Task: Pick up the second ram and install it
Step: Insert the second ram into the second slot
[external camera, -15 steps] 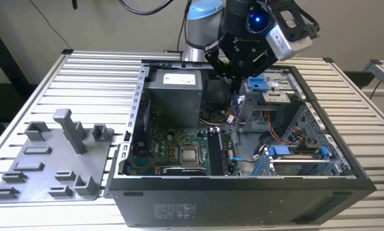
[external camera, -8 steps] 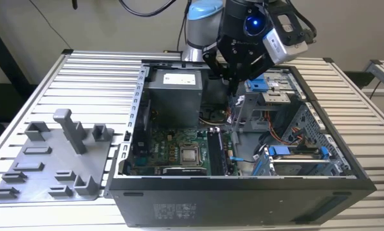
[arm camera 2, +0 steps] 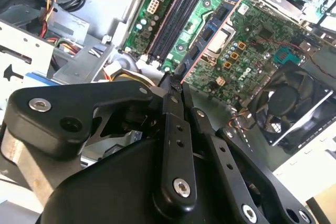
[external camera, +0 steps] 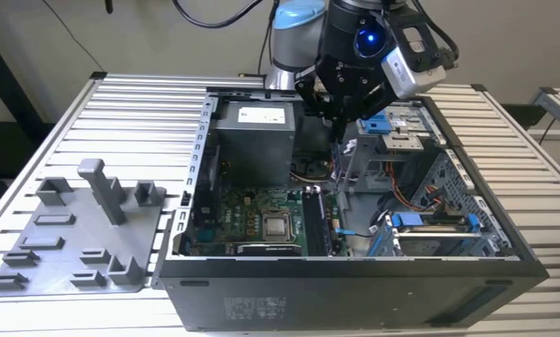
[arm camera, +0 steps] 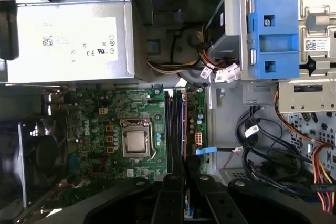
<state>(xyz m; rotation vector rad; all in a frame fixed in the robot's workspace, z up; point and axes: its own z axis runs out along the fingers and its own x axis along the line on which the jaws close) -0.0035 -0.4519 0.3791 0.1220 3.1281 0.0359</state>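
In the second wrist view, the second ram (arm camera 2: 210,31) hung edge-on from the gripper (arm camera 2: 173,85), clamped between its closed fingers above the memory slots (arm camera 2: 176,17) near the middle of the motherboard (arm camera 2: 273,35). Done well, the card would stay parallel to its slot and descend squarely. The first wrist view showed the CPU socket (arm camera: 136,141) beside the slots; the exterior view placed the computer case (external camera: 355,295) on the table (external camera: 120,126).

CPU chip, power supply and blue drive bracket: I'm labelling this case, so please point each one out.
CPU chip (arm camera: 136,141), first wrist view, middle of its silver lid.
Power supply (arm camera: 68,40), first wrist view, its grey labelled face.
Blue drive bracket (arm camera: 271,35), first wrist view, its flat front.
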